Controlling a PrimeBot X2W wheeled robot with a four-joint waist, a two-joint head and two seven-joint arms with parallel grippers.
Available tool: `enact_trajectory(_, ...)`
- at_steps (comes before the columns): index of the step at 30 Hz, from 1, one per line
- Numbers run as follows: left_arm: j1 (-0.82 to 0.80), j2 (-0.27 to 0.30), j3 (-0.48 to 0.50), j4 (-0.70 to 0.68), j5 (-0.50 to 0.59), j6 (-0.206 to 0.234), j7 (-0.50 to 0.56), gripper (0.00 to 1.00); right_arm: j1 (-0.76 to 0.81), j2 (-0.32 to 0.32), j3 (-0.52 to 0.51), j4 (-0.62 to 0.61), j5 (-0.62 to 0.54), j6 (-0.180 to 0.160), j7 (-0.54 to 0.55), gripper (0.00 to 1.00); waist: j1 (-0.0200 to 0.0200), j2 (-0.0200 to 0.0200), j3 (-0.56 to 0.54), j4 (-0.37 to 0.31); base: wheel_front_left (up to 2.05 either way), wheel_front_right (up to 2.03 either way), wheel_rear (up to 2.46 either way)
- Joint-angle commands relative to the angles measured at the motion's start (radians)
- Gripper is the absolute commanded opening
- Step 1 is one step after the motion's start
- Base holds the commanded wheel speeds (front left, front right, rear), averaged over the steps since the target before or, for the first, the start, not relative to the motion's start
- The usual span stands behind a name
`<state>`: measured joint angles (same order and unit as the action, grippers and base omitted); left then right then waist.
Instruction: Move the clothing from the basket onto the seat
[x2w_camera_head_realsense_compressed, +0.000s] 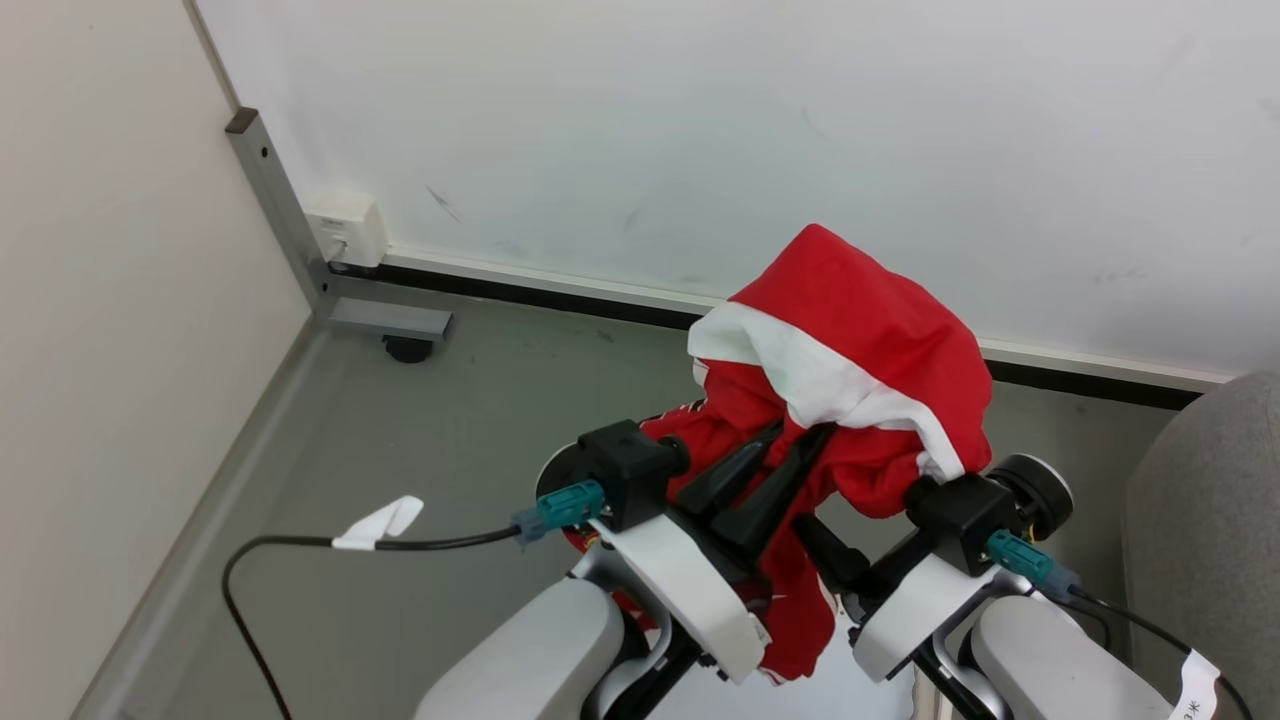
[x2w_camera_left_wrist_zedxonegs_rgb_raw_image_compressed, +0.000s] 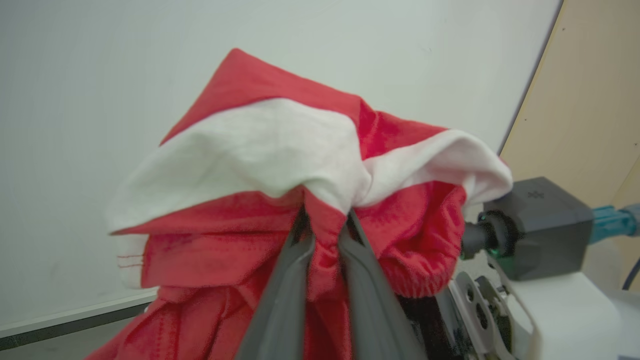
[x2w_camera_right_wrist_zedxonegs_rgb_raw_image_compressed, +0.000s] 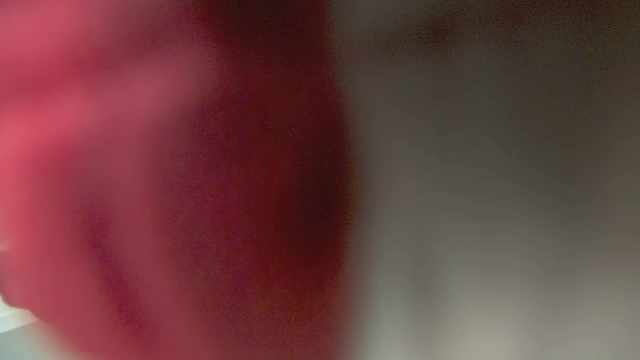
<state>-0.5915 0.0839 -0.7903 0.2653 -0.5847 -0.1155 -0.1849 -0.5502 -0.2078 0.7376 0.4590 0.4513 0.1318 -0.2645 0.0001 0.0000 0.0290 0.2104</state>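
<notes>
The red clothing (x2w_camera_head_realsense_compressed: 860, 330) with a white band hangs bunched in the air in front of me, above the grey floor. My left gripper (x2w_camera_head_realsense_compressed: 800, 435) is shut on a fold of it; in the left wrist view the two dark fingers (x2w_camera_left_wrist_zedxonegs_rgb_raw_image_compressed: 280, 295) pinch red fabric (x2w_camera_left_wrist_zedxonegs_rgb_raw_image_compressed: 325, 250) between them. The cloth drapes over my right gripper, whose black wrist block (x2w_camera_head_realsense_compressed: 960, 512) sticks out below the fabric, with a dark finger showing. Blurred red cloth (x2w_camera_right_wrist_zedxonegs_rgb_raw_image_compressed: 150, 190) lies right against the right wrist camera. A corner of the light grey seat (x2w_camera_head_realsense_compressed: 1215, 520) shows at the far right. Part of the basket shows at the bottom edge, between my arms.
A white wall with a dark skirting strip (x2w_camera_head_realsense_compressed: 600, 300) stands close ahead. A grey metal frame leg (x2w_camera_head_realsense_compressed: 385, 320) with a caster and a white socket box (x2w_camera_head_realsense_compressed: 345, 230) sit in the left corner. A black cable with a white tag (x2w_camera_head_realsense_compressed: 385, 522) trails over the floor.
</notes>
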Motion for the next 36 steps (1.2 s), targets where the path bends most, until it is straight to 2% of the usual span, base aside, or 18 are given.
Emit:
enact_trajectory(1, -0.007, -0.002, -0.004, 0.005, -0.008, -0.007, 0.0, 0.0, -0.017, 0.006, 0.001, -0.009, -0.002, -0.002, 0.0, 1.0, -0.0001, 0.0, 0.001, 0.001, 0.0, 0.0, 0.0)
enact_trajectory(2, -0.007, -0.002, -0.005, 0.007, -0.01, -0.007, -0.001, 0.0, -0.02, 0.007, 0.001, -0.01, -0.002, -0.002, 0.0, 1.0, -0.0001, 0.0, 0.002, 0.001, 0.0, 0.0, 0.0)
enact_trajectory(3, -0.007, -0.002, -0.006, 0.008, -0.011, -0.005, -0.002, 0.0, -0.024, 0.008, 0.001, -0.009, -0.001, -0.002, 0.0, 0.88, -0.0001, 0.0, 0.003, 0.001, 0.0, 0.0, 0.0)
enact_trajectory(4, -0.008, -0.001, -0.007, 0.01, -0.011, -0.005, -0.003, 0.0, -0.028, 0.008, 0.001, -0.008, 0.0, -0.002, 0.0, 0.63, -0.0001, 0.0, 0.005, 0.0, 0.0, 0.0, 0.0)
enact_trajectory(5, -0.008, 0.0, -0.007, 0.012, -0.012, -0.005, -0.005, 0.0, -0.031, 0.009, 0.002, -0.008, 0.0, -0.002, 0.0, 0.44, -0.0001, 0.0, 0.006, 0.0, 0.0, 0.0, 0.0)
enact_trajectory(6, -0.009, 0.001, -0.007, 0.013, -0.012, -0.006, -0.006, 0.0, -0.032, 0.009, 0.003, -0.01, 0.001, -0.002, 0.0, 0.13, -0.0001, 0.0, 0.008, -0.001, 0.0, 0.0, 0.0)
enact_trajectory(7, -0.009, 0.002, -0.006, 0.014, -0.013, -0.005, -0.008, 0.0, -0.031, 0.009, 0.004, -0.012, 0.004, -0.002, 0.0, 0.0, -0.0001, 0.0, 0.009, -0.002, 0.0, 0.0, 0.0)
enact_trajectory(28, -0.009, 0.024, 0.008, 0.035, -0.026, 0.015, -0.028, 0.0, -0.003, -0.007, 0.019, -0.03, 0.034, -0.002, 0.0, 0.0, -0.0001, 0.0, 0.011, -0.07, 0.0, 0.0, 0.0)
enact_trajectory(29, -0.008, 0.025, 0.007, 0.036, -0.027, 0.017, -0.027, 0.11, -0.002, -0.007, 0.016, -0.031, 0.034, -0.002, 0.0, 0.0, -0.0001, 0.0, 0.011, -0.073, 0.0, 0.0, 0.0)
enact_trajectory(30, -0.006, 0.026, 0.008, 0.037, -0.028, 0.018, -0.027, 0.5, 0.0, -0.007, 0.013, -0.033, 0.033, -0.002, 0.0, 0.0, -0.0001, 0.0, 0.01, -0.076, 0.0, 0.0, 0.0)
enact_trajectory(31, -0.004, 0.027, 0.008, 0.038, -0.029, 0.021, -0.024, 1.0, 0.002, -0.007, 0.011, -0.036, 0.033, -0.002, 0.0, 0.0, -0.0001, 0.0, 0.01, -0.079, 0.0, 0.0, 0.0)
enact_trajectory(36, 0.009, 0.034, 0.002, 0.042, -0.032, 0.023, -0.012, 1.0, 0.018, -0.016, -0.007, -0.056, 0.03, -0.002, 0.0, 0.0, -0.0001, 0.0, 0.005, -0.097, 0.0, 0.0, 0.0)
